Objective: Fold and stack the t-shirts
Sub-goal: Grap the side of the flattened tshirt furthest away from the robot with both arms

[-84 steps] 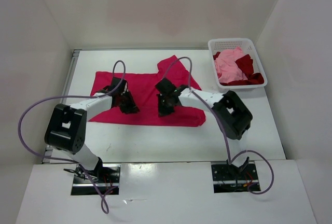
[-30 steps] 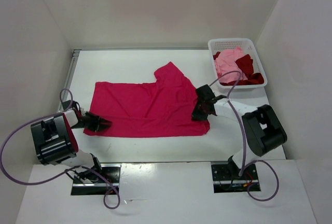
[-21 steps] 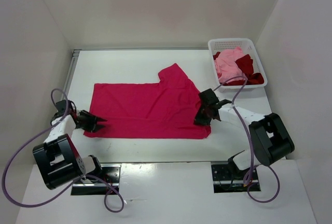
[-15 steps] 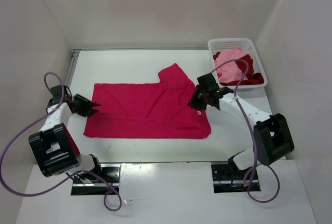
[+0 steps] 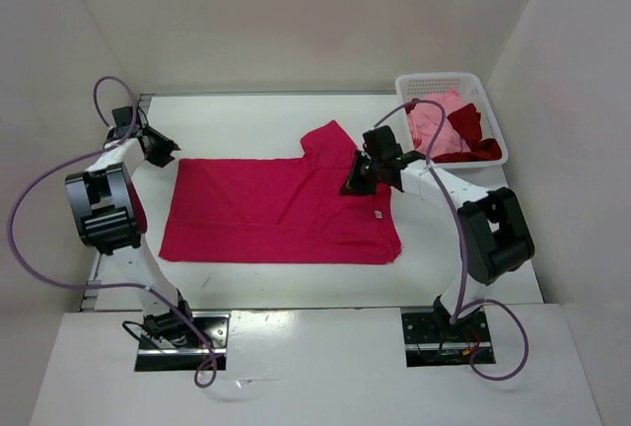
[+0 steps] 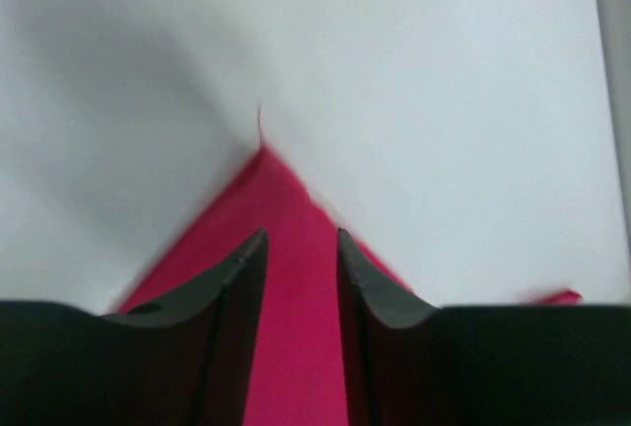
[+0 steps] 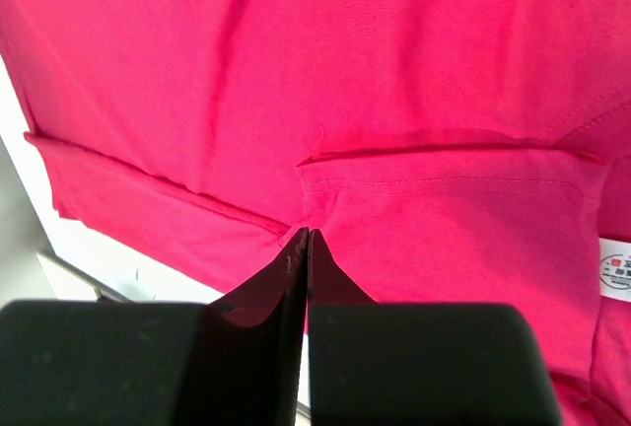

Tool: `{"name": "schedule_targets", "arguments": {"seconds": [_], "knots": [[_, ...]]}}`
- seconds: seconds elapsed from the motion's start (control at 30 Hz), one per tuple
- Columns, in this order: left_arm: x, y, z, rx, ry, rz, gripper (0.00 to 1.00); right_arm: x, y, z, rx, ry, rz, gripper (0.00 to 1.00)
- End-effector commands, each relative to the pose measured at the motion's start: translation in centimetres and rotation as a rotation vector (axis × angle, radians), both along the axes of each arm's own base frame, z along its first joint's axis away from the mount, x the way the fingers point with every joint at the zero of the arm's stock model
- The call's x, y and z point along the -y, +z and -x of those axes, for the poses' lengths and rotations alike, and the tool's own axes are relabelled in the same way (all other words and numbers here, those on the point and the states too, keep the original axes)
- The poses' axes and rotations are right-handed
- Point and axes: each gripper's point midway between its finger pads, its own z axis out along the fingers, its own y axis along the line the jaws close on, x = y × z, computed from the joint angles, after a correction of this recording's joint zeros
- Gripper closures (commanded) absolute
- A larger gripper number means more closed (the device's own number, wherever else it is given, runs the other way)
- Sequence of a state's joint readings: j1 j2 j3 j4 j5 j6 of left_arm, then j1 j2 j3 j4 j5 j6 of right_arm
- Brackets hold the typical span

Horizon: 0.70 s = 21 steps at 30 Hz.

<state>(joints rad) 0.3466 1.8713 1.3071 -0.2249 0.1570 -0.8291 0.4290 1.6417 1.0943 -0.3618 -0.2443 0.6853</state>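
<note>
Crimson-pink t-shirt [image 5: 266, 214], flat on counter [image 5: 246, 115]; arms now shifted to far edge: left hand [image 5: 170, 149] half-open, empty, at corner; right hand [image 5: 357, 179] shut, empty, above cloth; fold imminent

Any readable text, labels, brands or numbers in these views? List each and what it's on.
White tag on the crimson-pink t-shirt: some red and dark print, too small and blurred to read.
Nothing else: no writing shows on the white basket or the table.
</note>
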Motion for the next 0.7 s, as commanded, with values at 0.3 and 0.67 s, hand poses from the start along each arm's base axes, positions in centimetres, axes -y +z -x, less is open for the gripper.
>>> {"name": "schedule_targets", "arguments": {"seconds": [0.3,0.67], "knots": [[-2.4,-4.6,-3.3,-0.132,-0.052,-0.188,0.53,-1.8,2.1,-1.7,0.074,0.086,-0.062,0.94],[-1.1,-7.0,-2.4,-0.165,-0.083,-0.155,0.6,-2.7,2.2,-5.0,0.11,0.068,-0.027,0.81]]}}
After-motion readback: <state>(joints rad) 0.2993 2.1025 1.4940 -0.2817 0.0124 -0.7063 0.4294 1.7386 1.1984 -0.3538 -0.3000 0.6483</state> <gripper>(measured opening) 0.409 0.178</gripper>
